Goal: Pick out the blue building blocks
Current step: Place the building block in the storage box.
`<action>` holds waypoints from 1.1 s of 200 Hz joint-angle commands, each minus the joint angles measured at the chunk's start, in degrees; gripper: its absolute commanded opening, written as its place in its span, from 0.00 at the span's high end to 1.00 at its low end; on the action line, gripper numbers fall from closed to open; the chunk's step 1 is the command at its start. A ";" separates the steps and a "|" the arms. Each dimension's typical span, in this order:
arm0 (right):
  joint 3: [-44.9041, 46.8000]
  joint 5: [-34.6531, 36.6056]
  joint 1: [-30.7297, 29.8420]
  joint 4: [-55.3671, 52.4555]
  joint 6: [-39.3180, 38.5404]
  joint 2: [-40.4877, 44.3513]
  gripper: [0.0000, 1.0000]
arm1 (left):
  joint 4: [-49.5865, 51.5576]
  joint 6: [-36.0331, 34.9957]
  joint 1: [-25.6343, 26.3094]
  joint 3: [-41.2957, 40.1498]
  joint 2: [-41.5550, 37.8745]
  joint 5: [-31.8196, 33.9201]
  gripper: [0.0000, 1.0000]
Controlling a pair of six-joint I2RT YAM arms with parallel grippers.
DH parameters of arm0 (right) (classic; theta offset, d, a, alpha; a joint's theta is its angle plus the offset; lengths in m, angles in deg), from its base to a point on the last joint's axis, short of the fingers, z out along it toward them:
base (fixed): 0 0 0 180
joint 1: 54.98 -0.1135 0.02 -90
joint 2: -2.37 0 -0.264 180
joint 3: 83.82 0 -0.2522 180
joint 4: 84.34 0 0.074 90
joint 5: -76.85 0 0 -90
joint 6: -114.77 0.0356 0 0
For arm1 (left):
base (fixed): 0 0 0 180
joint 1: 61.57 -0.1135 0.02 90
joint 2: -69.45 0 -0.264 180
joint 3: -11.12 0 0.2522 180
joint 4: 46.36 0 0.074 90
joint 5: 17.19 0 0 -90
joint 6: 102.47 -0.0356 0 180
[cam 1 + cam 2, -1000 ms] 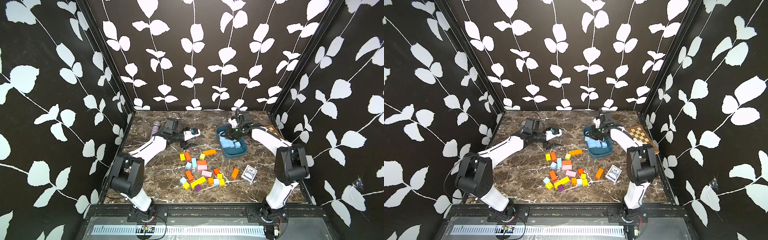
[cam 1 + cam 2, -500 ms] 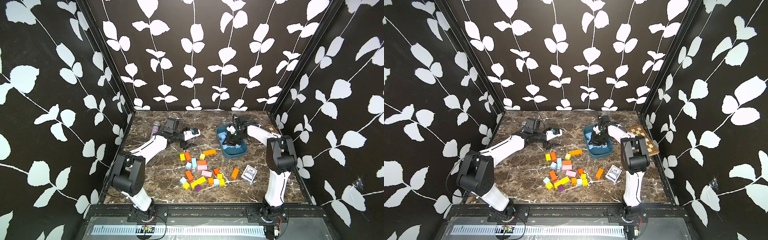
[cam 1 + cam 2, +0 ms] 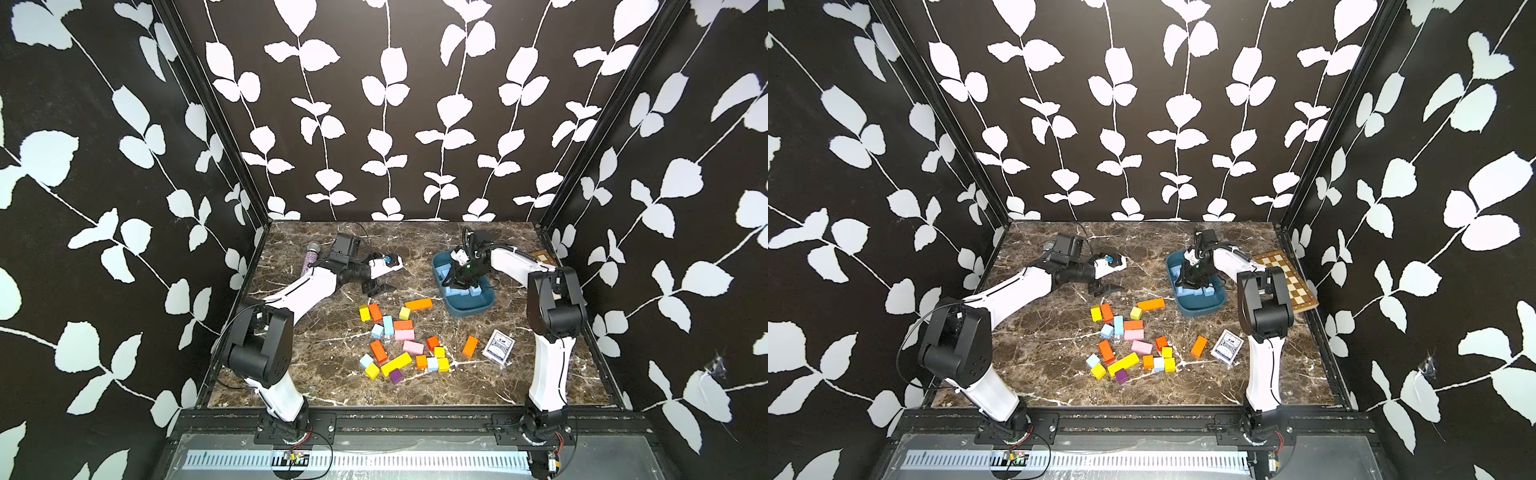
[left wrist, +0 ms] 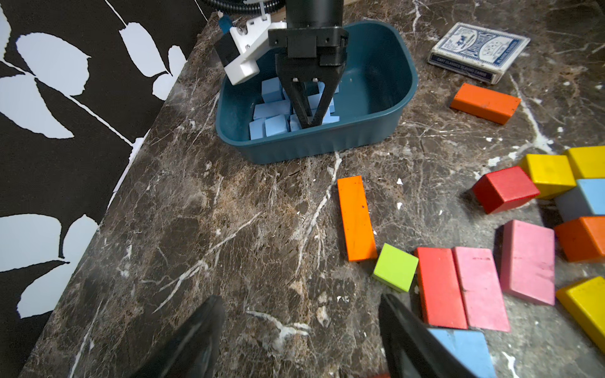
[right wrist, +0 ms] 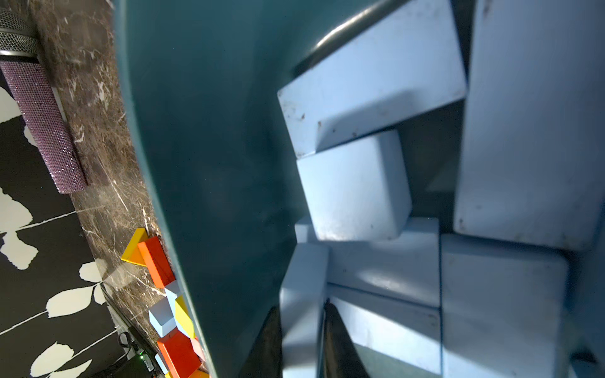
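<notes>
Find most of the blue building blocks (image 4: 271, 111) piled in the teal tray (image 4: 376, 131), right-rear part of the table (image 3: 457, 386). Count approx. four more loose mid-table among the other-coloured blocks in both top views, e.g. a bar (image 3: 387, 325) and a cube (image 3: 366, 360), each touching or just beside orange, pink or yellow neighbours. Step in hand, prob.: drop-off. Right gripper (image 4: 309, 119) down inside the tray, tips low over the pile, jaws closed on a narrow blue block (image 5: 301, 294) as far as the right wrist view shows; no telling whether gripped tight or just being let go. Left gripper (image 3: 378, 287) left-rear of the table, well up over bare marble, jaws apart w/ nothing between. Next, at a guess: open fully, lift straight up clear of the tray wall w/o dragging the pile, then go for the loose blue ones. Calls for a clean pinch on each w/o nudging the touching non-blue blocks. Legible print: only on the playing-card pack (image 4: 478, 52) near the tray. Reading its side strip as roughly "Classic Playing Cards", w/ the word before that unclear and the top-face lettering too small. No writing seen on blocks, tray, the glittery purple mic (image 3: 311, 255) or the chessboard (image 3: 1287, 282).
</notes>
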 commanded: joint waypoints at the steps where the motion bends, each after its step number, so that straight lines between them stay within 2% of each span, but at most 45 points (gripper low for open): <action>1: -1.87 0.67 -0.06 -1.27 -1.45 -0.60 0.70 | 1.50 -0.01 0.40 1.63 0.47 -0.22 0.24; 53: -3.60 4.83 -0.05 -5.82 -3.59 0.82 0.69 | 1.57 -0.03 0.57 1.97 1.00 -0.33 0.24; 95: -4.59 7.97 -0.05 -8.90 -4.31 0.37 0.78 | 1.65 -0.41 0.68 2.13 1.18 -0.48 0.24; 114: -4.87 8.85 -0.10 -9.65 -4.49 0.62 0.77 | 1.68 -0.62 0.61 2.04 1.18 -0.49 0.24; 143: -4.93 9.06 -0.07 -9.51 -4.21 1.24 0.71 | 1.92 -0.69 0.72 2.04 1.16 -0.48 0.24; 162: -4.75 7.47 0.02 -9.05 -3.59 1.08 0.66 | 1.87 -0.64 0.76 2.05 1.27 -0.49 0.24; 190: -2.32 2.73 -0.11 -4.19 -0.42 1.33 0.65 | 1.57 -0.39 0.89 1.96 1.27 -0.48 0.24; 220: -1.26 1.41 -0.09 -2.32 1.09 0.77 0.65 | 1.57 -0.53 0.94 1.86 1.22 -0.48 0.24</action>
